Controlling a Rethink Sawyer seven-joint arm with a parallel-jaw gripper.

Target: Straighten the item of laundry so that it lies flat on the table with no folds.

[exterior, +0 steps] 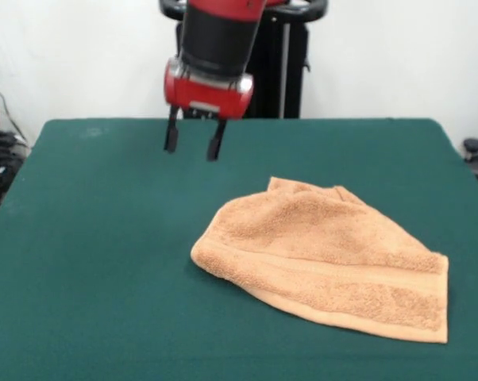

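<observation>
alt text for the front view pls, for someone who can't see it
An orange-tan towel lies crumpled and folded over on a green table. The red and black arm's tool hangs open above the table, apart from the towel.

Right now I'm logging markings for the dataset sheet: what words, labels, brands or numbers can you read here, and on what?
None can be read.
Towel: no tag or print shows.
Gripper and its red housing: no legible lettering.
Table: plain green cloth, no marks.
</observation>
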